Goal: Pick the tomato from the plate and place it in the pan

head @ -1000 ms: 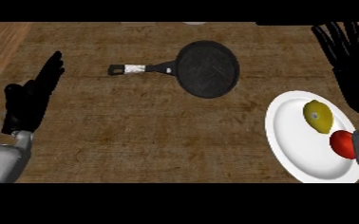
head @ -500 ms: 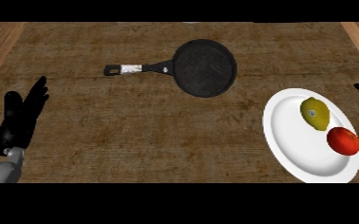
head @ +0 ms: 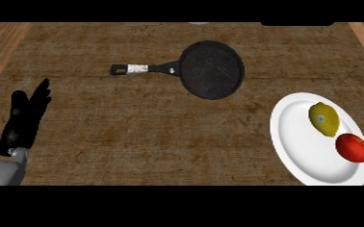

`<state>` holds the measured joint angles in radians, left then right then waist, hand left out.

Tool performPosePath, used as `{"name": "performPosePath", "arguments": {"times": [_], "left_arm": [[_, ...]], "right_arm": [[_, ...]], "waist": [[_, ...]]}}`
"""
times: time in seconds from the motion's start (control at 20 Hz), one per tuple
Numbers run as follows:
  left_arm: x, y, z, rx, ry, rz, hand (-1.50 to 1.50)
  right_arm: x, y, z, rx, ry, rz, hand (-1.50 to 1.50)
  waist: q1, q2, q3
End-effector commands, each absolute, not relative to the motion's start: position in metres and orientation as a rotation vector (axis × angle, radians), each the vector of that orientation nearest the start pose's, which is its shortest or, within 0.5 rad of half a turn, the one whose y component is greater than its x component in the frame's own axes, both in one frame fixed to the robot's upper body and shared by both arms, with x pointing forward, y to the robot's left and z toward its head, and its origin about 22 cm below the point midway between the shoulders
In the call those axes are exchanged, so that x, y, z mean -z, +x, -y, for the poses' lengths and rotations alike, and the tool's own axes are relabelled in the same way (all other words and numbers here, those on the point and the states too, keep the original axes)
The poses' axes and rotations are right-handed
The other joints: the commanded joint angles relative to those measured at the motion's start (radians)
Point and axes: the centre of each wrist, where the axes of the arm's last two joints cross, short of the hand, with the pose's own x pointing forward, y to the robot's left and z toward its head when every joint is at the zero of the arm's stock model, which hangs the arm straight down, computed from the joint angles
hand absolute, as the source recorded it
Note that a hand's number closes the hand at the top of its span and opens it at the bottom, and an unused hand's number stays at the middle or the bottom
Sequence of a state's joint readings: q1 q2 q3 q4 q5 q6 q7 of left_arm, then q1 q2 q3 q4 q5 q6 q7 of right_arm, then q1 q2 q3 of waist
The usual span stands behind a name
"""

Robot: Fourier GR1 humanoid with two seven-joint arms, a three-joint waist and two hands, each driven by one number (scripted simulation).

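Observation:
A red tomato lies on the white plate at the right edge of the head view, just below a yellow lemon. The black pan sits empty at the counter's middle back, its handle pointing left. My left hand rests at the left edge, fingers straight and up, holding nothing. No part of my right hand shows in the view.
The wooden counter spans the view, with lighter strips along its left and right edges. Bare wood lies between the pan and the plate.
The right hand, seen at the upper right a second ago, has left the view. The left hand has drifted slightly lower and leftward. Pan, plate and fruit keep their places.

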<state>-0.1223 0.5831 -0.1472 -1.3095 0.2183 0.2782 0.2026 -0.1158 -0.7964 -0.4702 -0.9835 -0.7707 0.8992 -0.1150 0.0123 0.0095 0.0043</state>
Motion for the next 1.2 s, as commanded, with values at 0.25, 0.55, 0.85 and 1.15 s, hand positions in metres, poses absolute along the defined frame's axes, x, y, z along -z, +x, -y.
{"name": "performPosePath", "arguments": {"times": [0.25,0.55,0.85,1.15], "left_arm": [[-0.010,0.276,-0.333,0.112,0.465,1.205,0.00],[-0.019,0.274,-0.345,0.126,0.463,1.217,0.00],[-0.010,0.260,-0.350,0.118,0.463,1.207,0.00],[-0.002,0.265,-0.335,0.107,0.481,1.230,0.00]], "right_arm": [[-0.189,0.242,0.530,-0.711,0.097,1.502,-1.50],[-0.201,0.261,0.502,-0.955,-0.010,1.376,-1.50],[-0.172,0.260,0.490,-1.122,-0.018,1.259,-1.50],[-0.146,0.261,0.490,-1.168,-0.041,1.236,-1.50]], "waist": [[0.006,0.004,0.000],[0.020,-0.002,0.000],[0.011,-0.006,0.000],[-0.003,-0.008,-0.003]]}}
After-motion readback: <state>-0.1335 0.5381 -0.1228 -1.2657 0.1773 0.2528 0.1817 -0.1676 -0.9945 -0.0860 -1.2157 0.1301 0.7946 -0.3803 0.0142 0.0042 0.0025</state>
